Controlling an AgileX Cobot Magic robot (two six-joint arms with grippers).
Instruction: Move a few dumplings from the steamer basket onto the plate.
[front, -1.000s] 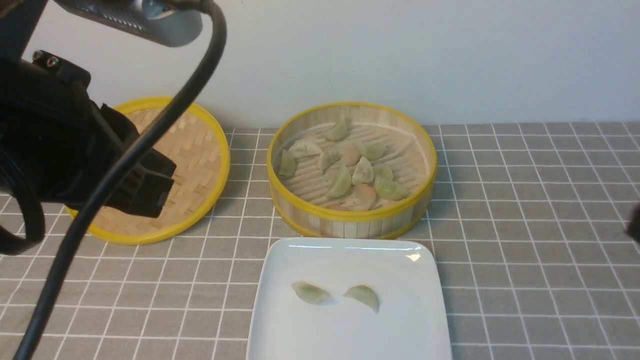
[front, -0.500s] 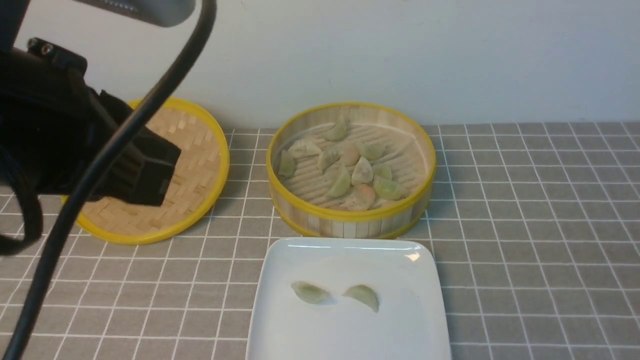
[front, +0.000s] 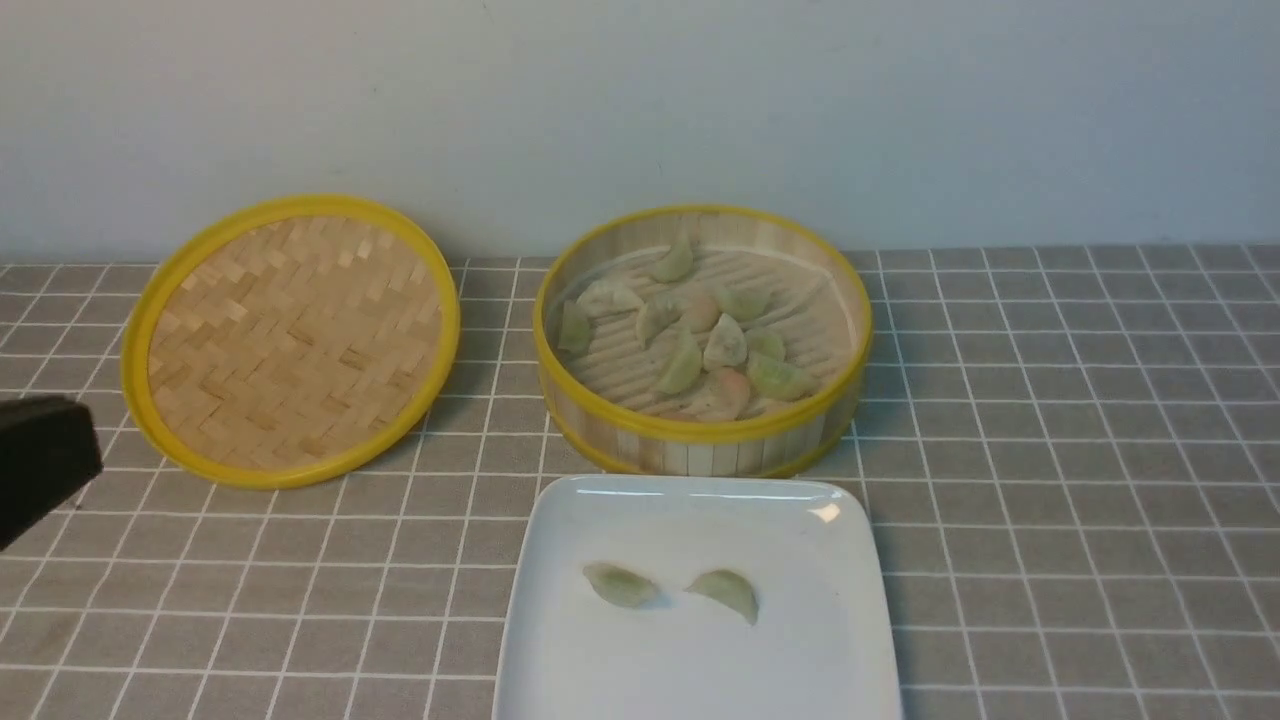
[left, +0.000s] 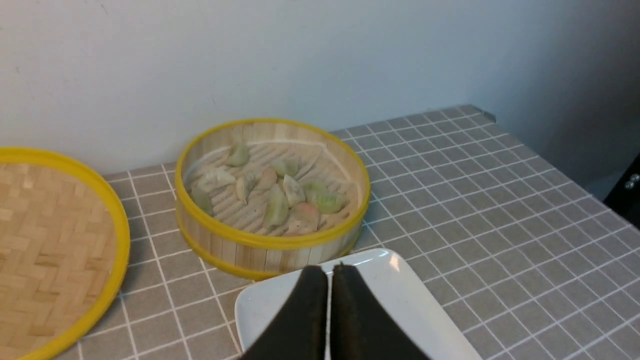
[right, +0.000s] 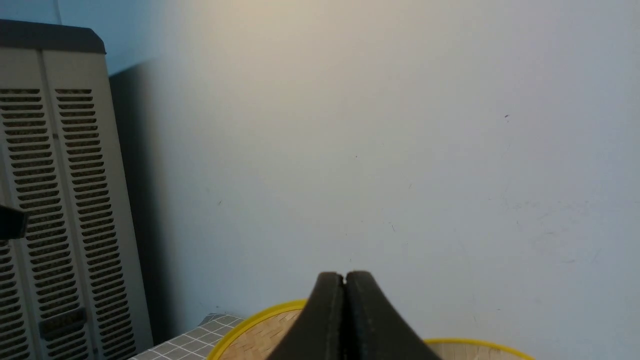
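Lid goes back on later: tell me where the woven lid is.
Front view: the woven lid sits left of the steamer basket, near the wall.

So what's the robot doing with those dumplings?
The robot's job is moving dumplings from the basket onto the plate. Two lie on the plate already; the rest sit in the basket. Both grippers are shut and empty: the left gripper points toward the plate, the right gripper at the wall.

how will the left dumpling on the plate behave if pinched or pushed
Probably soft: the dumpling looks thin-skinned and translucent, so a hard pinch may tear it. It lies flat, so rolling seems unlikely. On the glossy plate it may slide if pushed.
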